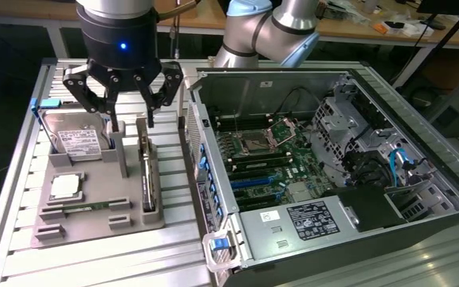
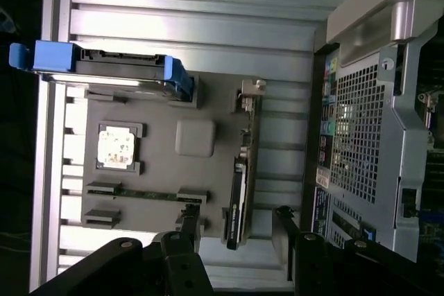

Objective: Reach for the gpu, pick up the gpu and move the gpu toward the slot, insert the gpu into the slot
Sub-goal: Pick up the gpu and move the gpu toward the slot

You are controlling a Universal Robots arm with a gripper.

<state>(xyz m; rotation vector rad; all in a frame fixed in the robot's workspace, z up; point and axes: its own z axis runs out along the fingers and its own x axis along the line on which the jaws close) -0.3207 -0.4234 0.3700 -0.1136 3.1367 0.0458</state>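
Exterior view: black fingers (image 1: pixel 112 110) spread above thin flat dark gpu (image 1: pixel 146 179), standing edge-up.

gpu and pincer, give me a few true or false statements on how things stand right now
1. The gpu stands on edge in the grey holder. True.
2. The pincer is shut on the gpu. False: it is open above the gpu, gripping nothing.
3. The gpu is already in the blue slot. False: the slot is bare and the gpu is outside the computer case.
4. The hard drive sits in the same holder, to the exterior view's left of the gpu. True.
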